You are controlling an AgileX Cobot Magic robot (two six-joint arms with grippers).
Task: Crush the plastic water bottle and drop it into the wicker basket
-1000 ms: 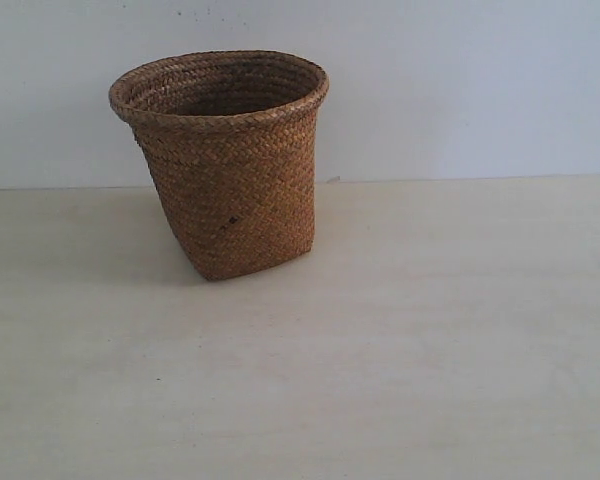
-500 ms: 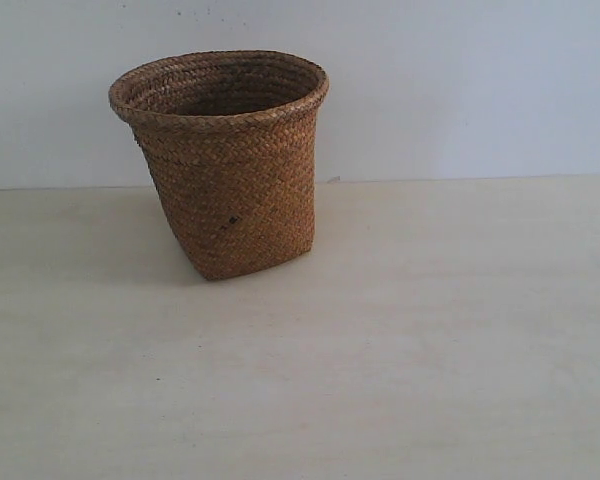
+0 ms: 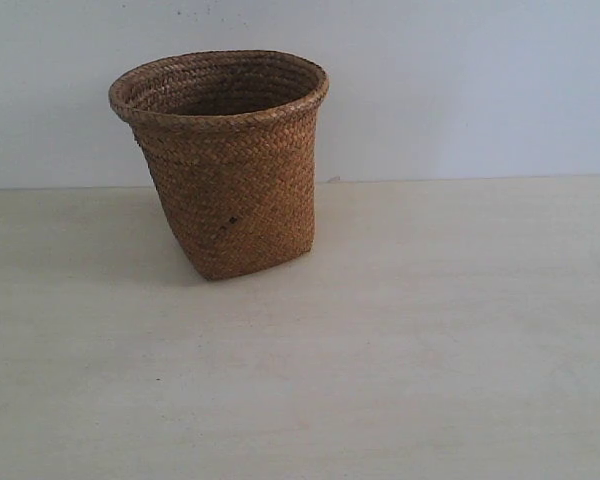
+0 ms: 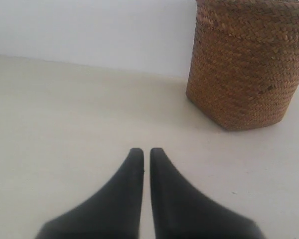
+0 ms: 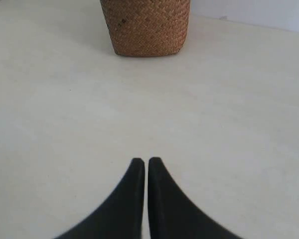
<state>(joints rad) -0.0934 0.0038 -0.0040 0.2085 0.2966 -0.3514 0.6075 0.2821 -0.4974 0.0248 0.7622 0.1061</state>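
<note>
On a pale surface (image 3: pixel 430 350) before a plain light wall (image 3: pixel 460 80), the wicker basket (image 3: pixel 230 190) stands upright, left of centre in the exterior view and towards the back. Its round flared rim opens upward, its woven sides narrow to a squarish base, and a small dark spot (image 3: pixel 233 220) marks the side facing the camera. How far down the inside goes is hidden from this angle. The left gripper (image 4: pixel 143 152) is held well above bare surface, its black fingers drawn together with only a thin slit between them and nothing in their grasp, the basket (image 4: pixel 239 74) well ahead of it and off to the right. The right gripper (image 5: pixel 143 162) is likewise closed on nothing, well apart from the basket (image 5: pixel 144 27).
</note>
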